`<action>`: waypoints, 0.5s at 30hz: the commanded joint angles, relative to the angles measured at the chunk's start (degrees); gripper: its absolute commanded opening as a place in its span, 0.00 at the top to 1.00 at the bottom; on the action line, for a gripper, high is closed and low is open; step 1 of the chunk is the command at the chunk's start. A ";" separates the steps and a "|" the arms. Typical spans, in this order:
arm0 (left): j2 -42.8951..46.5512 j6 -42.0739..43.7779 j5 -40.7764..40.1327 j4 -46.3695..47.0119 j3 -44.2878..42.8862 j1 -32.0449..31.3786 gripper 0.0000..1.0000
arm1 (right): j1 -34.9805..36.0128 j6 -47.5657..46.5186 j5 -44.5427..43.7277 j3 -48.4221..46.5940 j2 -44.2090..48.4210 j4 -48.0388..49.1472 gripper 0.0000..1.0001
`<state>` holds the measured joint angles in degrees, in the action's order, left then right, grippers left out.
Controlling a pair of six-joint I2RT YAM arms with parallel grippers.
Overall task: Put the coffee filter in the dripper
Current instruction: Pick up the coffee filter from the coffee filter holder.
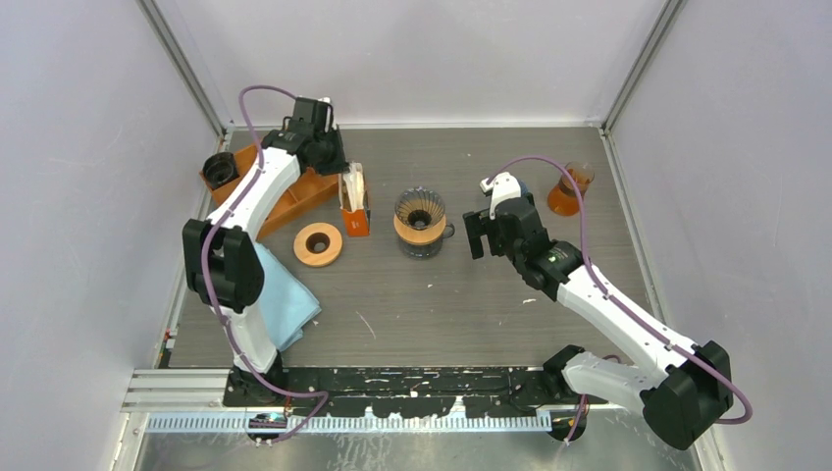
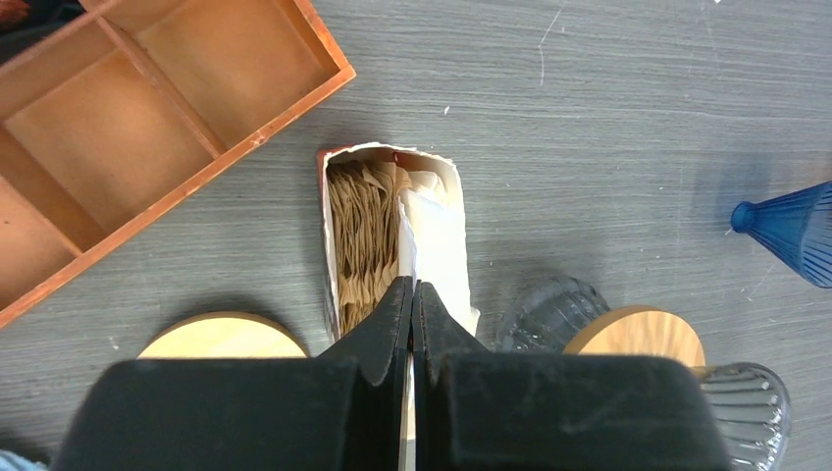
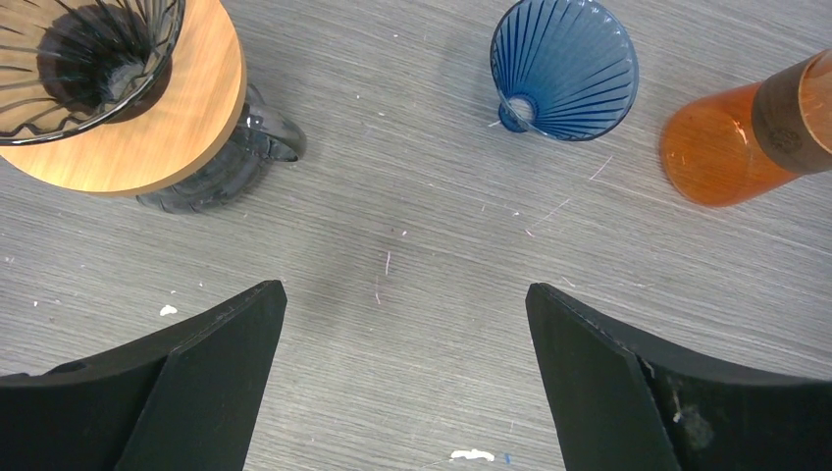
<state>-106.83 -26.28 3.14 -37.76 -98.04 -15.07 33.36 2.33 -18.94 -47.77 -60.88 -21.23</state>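
The dripper is showing a dark ribbed cone inside a pale wooden collar over clear fluted glass. Left of it, the filter pack is showing tan pleated coffee filters inside white paper with an orange-red edge. Farther left, the tray is glowing reddish brown. Right of the dripper, a cone is shining blue with fine radial ribs, and a carafe is glowing orange under a brown band. The table is showing grey wood grain flecked with white.
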 commanded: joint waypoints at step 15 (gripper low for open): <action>17.94 2.45 0.68 5.39 4.11 0.37 1.00 | 0.07 1.78 5.50 -2.94 4.12 4.29 0.00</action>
<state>-95.50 -24.05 1.61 -36.91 -96.05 -15.05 33.36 2.92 -16.32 -47.90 -58.74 -21.21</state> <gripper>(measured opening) 0.007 0.998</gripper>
